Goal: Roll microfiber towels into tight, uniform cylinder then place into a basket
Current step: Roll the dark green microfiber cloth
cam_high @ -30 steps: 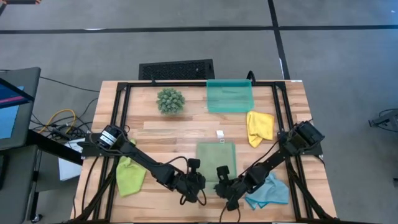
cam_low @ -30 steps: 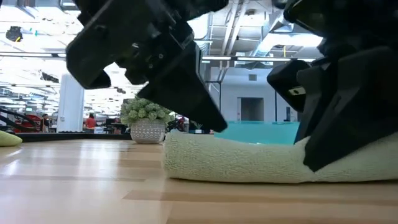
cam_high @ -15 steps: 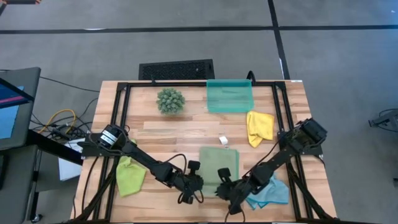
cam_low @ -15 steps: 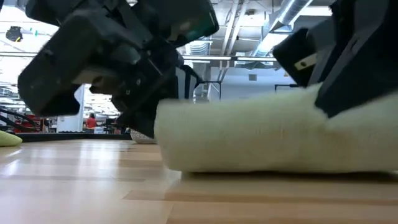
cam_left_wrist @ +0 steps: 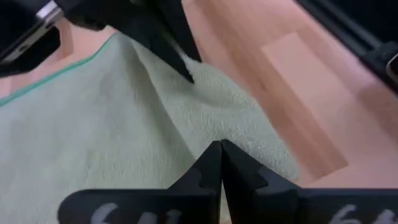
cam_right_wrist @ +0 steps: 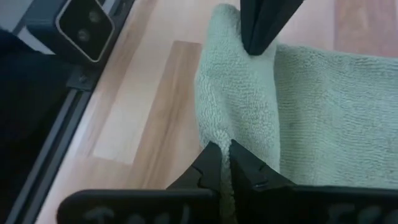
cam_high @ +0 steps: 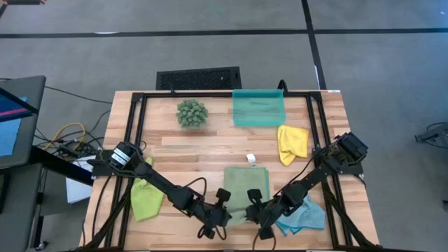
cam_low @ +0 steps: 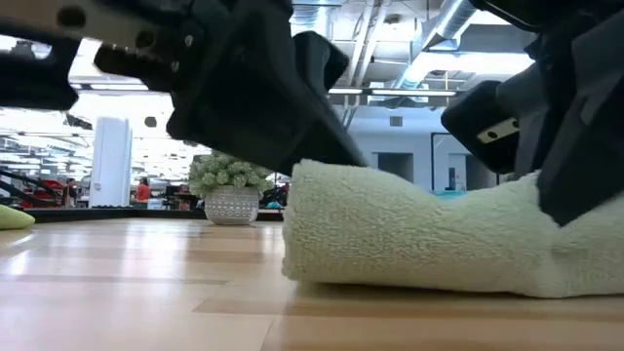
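The sage green towel (cam_high: 245,187) lay on the tabletop (cam_high: 210,150) with its near edge lifted into a first fold, and only the right fingers were clenched on that edge: the left gripper (cam_left_wrist: 220,147) was shut on nothing near one corner, the right gripper (cam_right_wrist: 225,149) pinched the other, the cloth spreading away ahead of each pair. The main risk seemed to be an uneven roll: if one side travelled faster, the fold would skew and the cylinder would come out loose or tapered. A pinch this shallow could also let a corner slip free, so the fold would fall flat. The basket (cam_high: 259,108) stood well apart beyond the towel, with the yellow towel (cam_high: 292,143), light blue towel (cam_high: 302,215) and lime green towel (cam_high: 146,197) lying off to the sides. From above the arms hid the gripped edge, and how deep the fold ran could not be made out.
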Controlling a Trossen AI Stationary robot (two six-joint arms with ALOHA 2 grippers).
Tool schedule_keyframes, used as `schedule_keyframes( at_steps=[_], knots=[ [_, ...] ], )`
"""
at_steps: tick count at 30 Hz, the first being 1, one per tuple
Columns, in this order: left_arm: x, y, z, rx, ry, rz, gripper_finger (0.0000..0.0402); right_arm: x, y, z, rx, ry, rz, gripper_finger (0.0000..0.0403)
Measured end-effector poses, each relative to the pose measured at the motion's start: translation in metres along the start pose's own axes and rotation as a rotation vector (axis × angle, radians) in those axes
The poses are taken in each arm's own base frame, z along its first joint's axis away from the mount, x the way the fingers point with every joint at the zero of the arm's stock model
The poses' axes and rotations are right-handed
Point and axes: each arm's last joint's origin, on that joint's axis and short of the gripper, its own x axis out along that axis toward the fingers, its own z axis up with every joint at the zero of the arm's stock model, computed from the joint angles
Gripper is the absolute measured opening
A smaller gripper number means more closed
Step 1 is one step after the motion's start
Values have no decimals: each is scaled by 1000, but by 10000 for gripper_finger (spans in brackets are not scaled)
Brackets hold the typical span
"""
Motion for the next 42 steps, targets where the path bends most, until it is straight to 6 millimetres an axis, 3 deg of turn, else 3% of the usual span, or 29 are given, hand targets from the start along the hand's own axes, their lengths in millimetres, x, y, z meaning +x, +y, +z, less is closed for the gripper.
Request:
schedule_keyframes(
  at_steps=[4,7,17,21,30,42],
  knots=[
    [0,-1,4,26,-38,-29,6,0,0,0,0,4,9,21],
    [0,-1,4,75,-48,-26,31,0,0,0,0,5,9,23],
    [0,1,10,48,-113,-53,206,0,-2,0,38,6,6,22],
    [1,0,5,17,-92,-49,246,1,-5,1,75,1,-10,21],
    [2,0,-11,-32,-43,-10,256,1,-6,-1,96,20,-34,19],
    [0,-8,-13,-6,-17,-24,256,1,-7,-2,140,21,-67,18]
  ],
)
